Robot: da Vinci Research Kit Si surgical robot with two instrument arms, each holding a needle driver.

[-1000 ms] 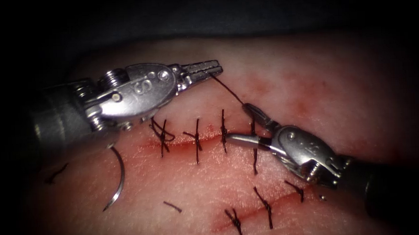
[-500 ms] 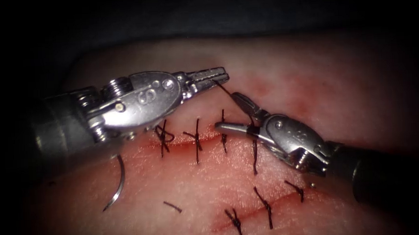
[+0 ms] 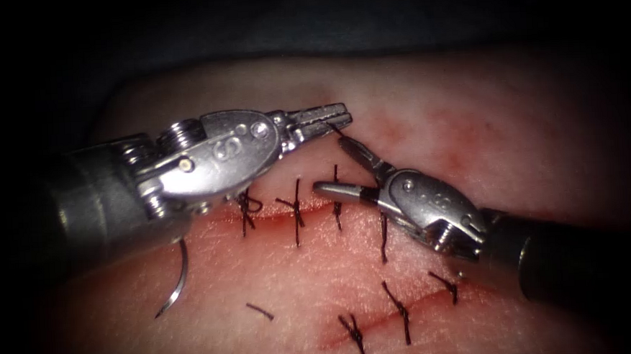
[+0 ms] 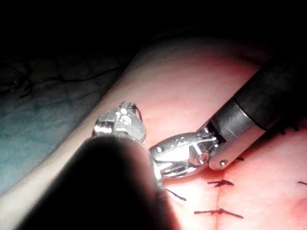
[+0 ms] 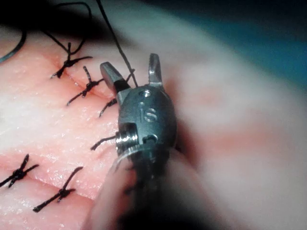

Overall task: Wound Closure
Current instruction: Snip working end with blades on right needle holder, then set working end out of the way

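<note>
Lying free on the tissue (image 3: 277,273), the needle (image 3: 177,281) touches neither claw.

In the endoscope view, light pools on the middle of the tissue (image 3: 284,265) and fades to black toward every edge and corner. Glare sits on the metal of the left tool (image 3: 327,116) and the right tool (image 3: 329,165). The left tool throws a dark shadow on the tissue under its shaft. In the left wrist view that shaft is a black silhouette. The right wrist view is strongly lit, and the thread (image 5: 115,40) stands dark against bright tissue.
</note>
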